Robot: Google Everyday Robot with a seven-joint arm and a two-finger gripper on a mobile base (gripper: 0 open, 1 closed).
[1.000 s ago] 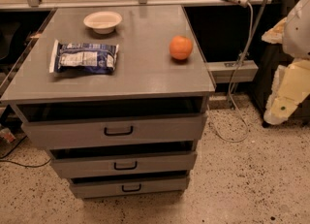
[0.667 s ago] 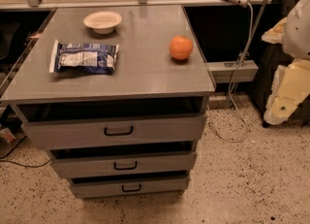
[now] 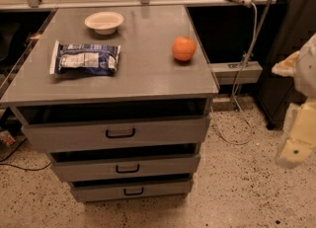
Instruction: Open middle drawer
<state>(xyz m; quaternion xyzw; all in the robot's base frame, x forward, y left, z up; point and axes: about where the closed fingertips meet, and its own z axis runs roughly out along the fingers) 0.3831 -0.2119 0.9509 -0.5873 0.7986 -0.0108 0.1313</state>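
A grey cabinet has three flat-fronted drawers stacked under its top. The middle drawer (image 3: 126, 166) has a small black bar handle (image 3: 127, 169) and sits between the taller top drawer (image 3: 116, 134) and the narrower bottom drawer (image 3: 132, 190). A dark gap shows above each drawer front. My gripper (image 3: 297, 135), cream-coloured, hangs at the right edge of the view, well to the right of the cabinet and apart from it, higher than the cabinet top.
On the cabinet top (image 3: 148, 76) lie a white bowl (image 3: 104, 22), a blue-and-white snack bag (image 3: 85, 58) and an orange (image 3: 183, 48). A cable (image 3: 237, 103) hangs to the speckled floor at the right. A dark cabinet (image 3: 286, 34) stands at the far right.
My gripper has moved lower along the right edge of the view. The cabinet, its drawers and the things on top have not moved.
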